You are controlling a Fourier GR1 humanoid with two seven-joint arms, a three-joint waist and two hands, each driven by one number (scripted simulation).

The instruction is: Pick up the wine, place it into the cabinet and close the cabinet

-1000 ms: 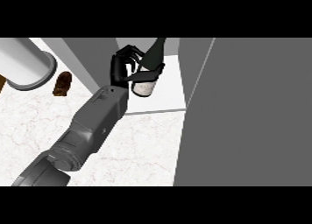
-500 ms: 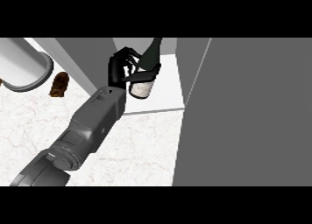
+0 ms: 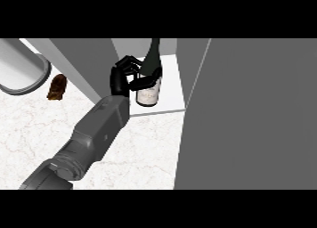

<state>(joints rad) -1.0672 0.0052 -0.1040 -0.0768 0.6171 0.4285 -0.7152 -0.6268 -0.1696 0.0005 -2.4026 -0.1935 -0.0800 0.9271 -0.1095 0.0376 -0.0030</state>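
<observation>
You've got one arm in view, coming in from the lower left edge and running diag. up to the cabinet opening. The L hand point(image 3: 119, 82) is closed round the wine bottle point(image 3: 148, 89): black fingers point(image 3: 129, 63) curl over the bottle's shoulder, palm against its left side. The bottle is dark w/ a pale label, neck pointing to the top of the view and base toward you. It sits inside the cabinet, over the white shelf floor point(image 3: 171, 100), between the grey left wall point(image 3: 82, 58) and the cabinet door point(image 3: 253, 116). You can't tell if the base touches the shelf or hangs just above it. The door is open, a big grey panel filling the right side of the view. R hand doesn't show.

Out on the marble counter point(image 3: 30, 129), left of the cabinet wall, there's a small brown item point(image 3: 56, 87), too small to ID. Just left of it is a white cylinder w/ a grey rim point(image 3: 13, 67). Both are well apart from the bottle and hand.
</observation>
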